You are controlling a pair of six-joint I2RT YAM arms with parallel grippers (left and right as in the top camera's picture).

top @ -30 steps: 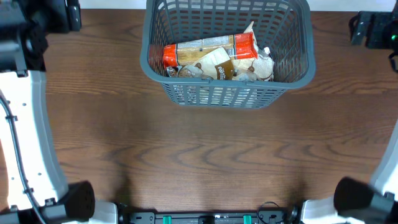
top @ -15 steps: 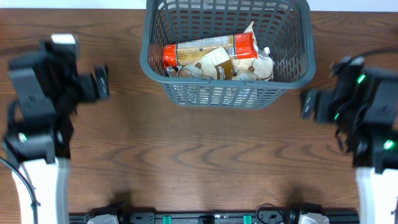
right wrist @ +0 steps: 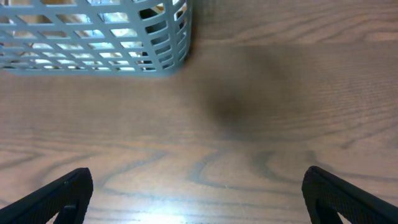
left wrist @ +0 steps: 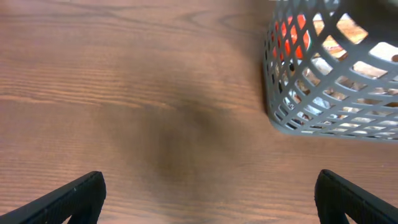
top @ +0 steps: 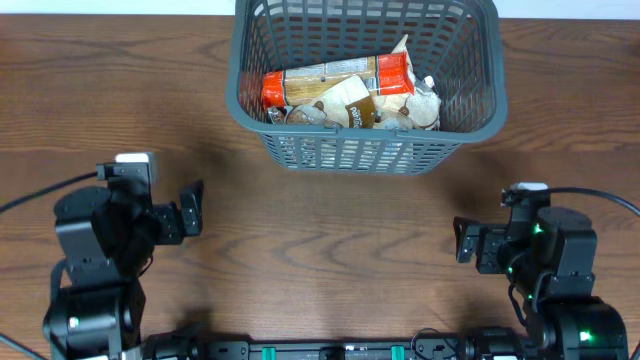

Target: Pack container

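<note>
Container: the large dark grey container [top: 366,150] with slotted lattice sides stands upright on the table [top: 320,270], at the far edge and about midway across.
Contents: an orange-red packet [top: 335,80] lies lengthwise along the container's base. A brown-and-white packet [top: 352,106] lies just in front of it and touches it. Pale crinkled wrappers [top: 426,102] are bunched at the right end of the container; what they are is not clear.
Left end effector: the left end effector [top: 190,210] is well apart from the container, nearer than its front wall and off to its left, over bare wood. Its jaws are spread wide and hold nothing.
Left wrist view: the two dark fingers [left wrist: 68,199] sit at the bottom corners of the view, and the container's near left corner shows at upper right, with orange showing through the lattice.
Right end effector: the right end effector [top: 465,243] is also well apart from the container, nearer than its front wall and slightly right of its right end. Its jaws are spread wide and are empty.
Right wrist view: its fingers [right wrist: 56,199] stand at the bottom corners of the view, and the container's near right corner shows at upper left.
</note>
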